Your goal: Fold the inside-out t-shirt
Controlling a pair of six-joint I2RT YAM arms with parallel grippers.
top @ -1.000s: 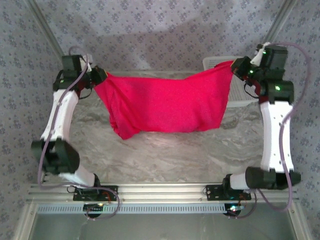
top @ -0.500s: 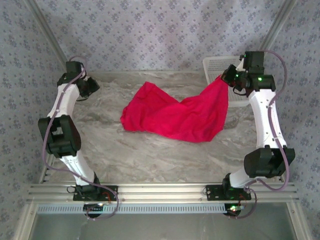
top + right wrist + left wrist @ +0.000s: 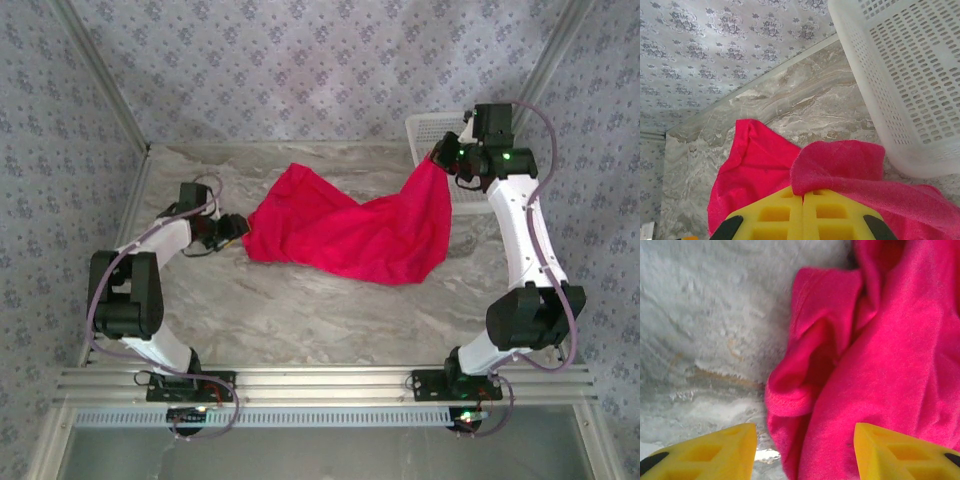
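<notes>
Presently, by item, nearest first.

1. My left gripper (image 3: pixel 232 228): low at left of centre in the overhead view. Its yellow, hollow-celled fingers (image 3: pixel 715 450) stand apart and are clamped on nothing. A rolled edge of cloth lies on the table between and just ahead of them. I judge the jaws are spread to take that edge.
2. My right gripper (image 3: pixel 442 158): raised at the upper right of the overhead view, fingers pressed together on a corner of the inside-out t-shirt (image 3: pixel 350 235). The pinch holds that corner off the table, so the cloth hangs in a slope towards the middle.
3. The t-shirt itself: bright red, soft matte knit, no print. The bulk lies crumpled in loose folds at the centre of the table, its left end bunched into rounded rolls. It is not yet flat, so I judge the folding barely begun.
4. Table (image 3: pixel 300 320): smooth, grey, marble-veined, slightly glossy.
5. Basket (image 3: pixel 910 85): white perforated plastic with a rounded rim, just behind my right gripper at the upper right.
6. Walls (image 3: pixel 300 70): pale, floral-patterned.
</notes>
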